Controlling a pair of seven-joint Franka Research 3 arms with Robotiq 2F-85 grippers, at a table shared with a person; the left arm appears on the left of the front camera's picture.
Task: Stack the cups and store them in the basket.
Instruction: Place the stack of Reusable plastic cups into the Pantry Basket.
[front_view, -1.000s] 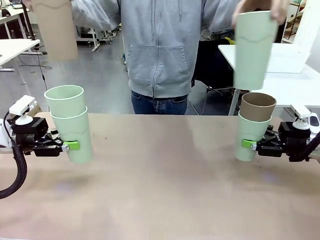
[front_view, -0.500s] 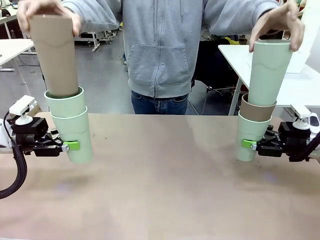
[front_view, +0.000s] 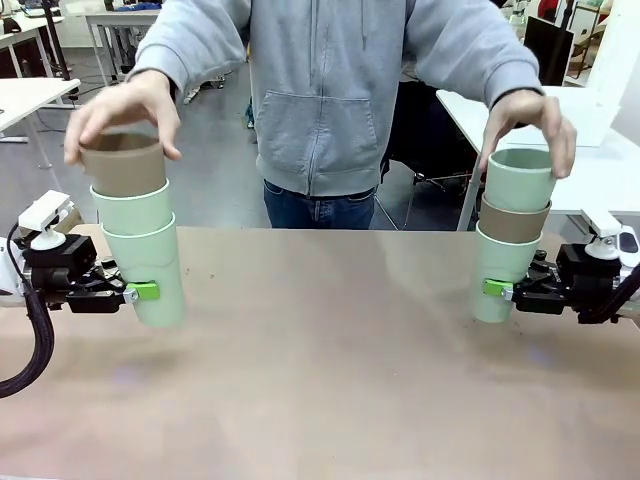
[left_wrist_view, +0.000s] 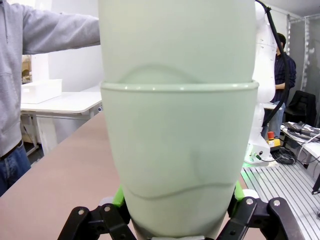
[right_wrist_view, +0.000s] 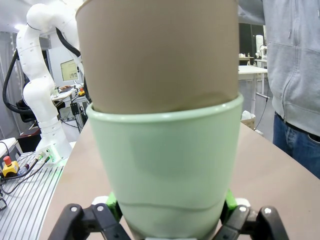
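Observation:
My left gripper is shut on the bottom mint green cup of a stack held above the table. A second mint cup and a tan cup sit nested in it. The person's hand presses on the tan one. My right gripper is shut on another mint cup, which holds a tan cup and a mint cup under the person's other hand. Both wrist views show the held cups up close. The basket is out of view.
The brown table spreads between the two arms. The person in a grey hoodie stands at the far edge. A white table stands behind at the right.
The person has pushed the tan cup down into the left stack and the mint cup down into the right stack. Both grippers have stayed still.

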